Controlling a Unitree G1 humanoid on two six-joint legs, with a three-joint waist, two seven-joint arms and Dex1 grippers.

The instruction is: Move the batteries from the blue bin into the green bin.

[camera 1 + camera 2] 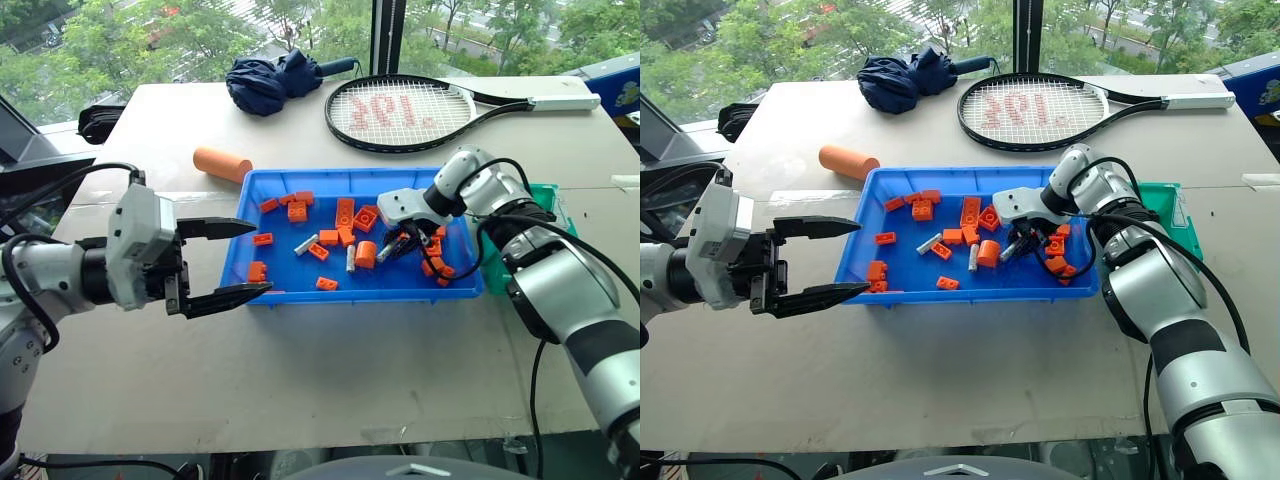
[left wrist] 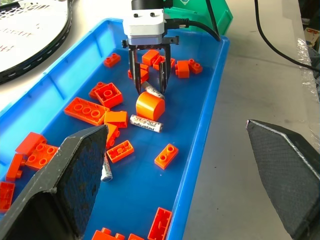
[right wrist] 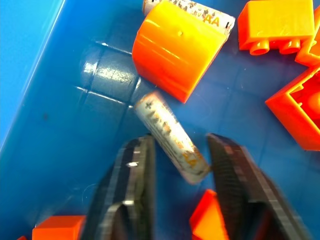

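From the head camera, the right gripper (image 1: 408,243) is down inside the blue bin (image 1: 300,291), pointing steeply at the floor of it among the orange bricks (image 1: 297,211). The green bin (image 1: 548,196) sits just behind that arm, mostly hidden. The left gripper (image 1: 234,260) hangs off the bin's near-left corner, fingers spread wide, holding nothing.

Left wrist view: the right gripper's two fingers straddle a battery (image 2: 152,92), with an orange cylinder (image 2: 149,105) just in front of the tips and a second battery (image 2: 146,123) beyond that.

Right wrist view is the good one: the battery lies slanted between the fingers (image 3: 131,187), which are closing in but I can't tell if they've clamped it yet.

So it's the grab step. Next I'd guess: finish the pinch, lift clear of the bricks, swing back to the green bin.
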